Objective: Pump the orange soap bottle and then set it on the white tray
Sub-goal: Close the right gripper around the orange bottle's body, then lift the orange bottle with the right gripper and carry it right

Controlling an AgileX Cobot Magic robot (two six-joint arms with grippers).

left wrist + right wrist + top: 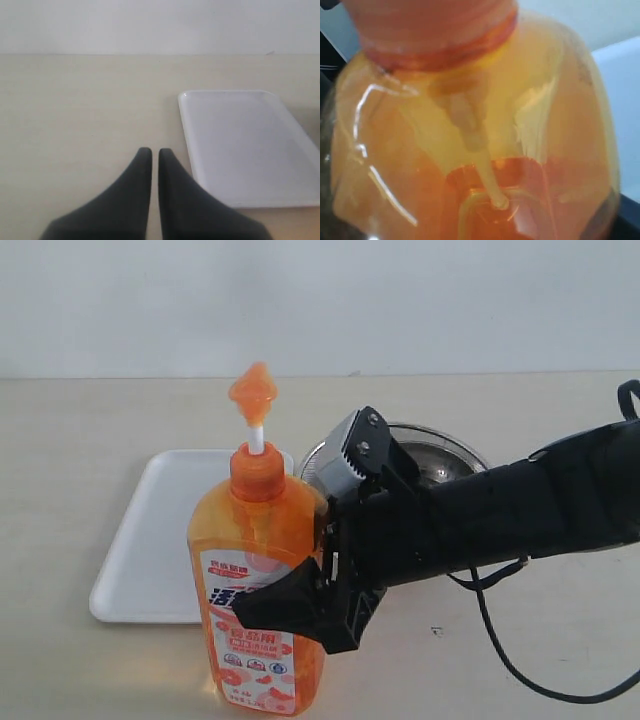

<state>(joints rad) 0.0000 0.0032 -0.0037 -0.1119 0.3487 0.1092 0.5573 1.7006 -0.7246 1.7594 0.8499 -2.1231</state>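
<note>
Orange and translucent, the soap bottle (255, 540) stands upright on the table (100, 660), just in front of the white tray (150, 540). The right gripper (285, 580) has its jaws around the bottle's body; I cannot tell if they press it. Behind it sits a steel bowl (450, 455). The left gripper (151, 152) is closed on nothing, beside the tray.

Black arm (520, 510), trailing black cable (500, 650)

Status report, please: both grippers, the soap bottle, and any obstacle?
Left gripper shut, near tray. Right gripper around bottle, grip not confirmed. Bottle upright on table, off tray, pump head up. Steel bowl beside tray, apart from bottle.
</note>
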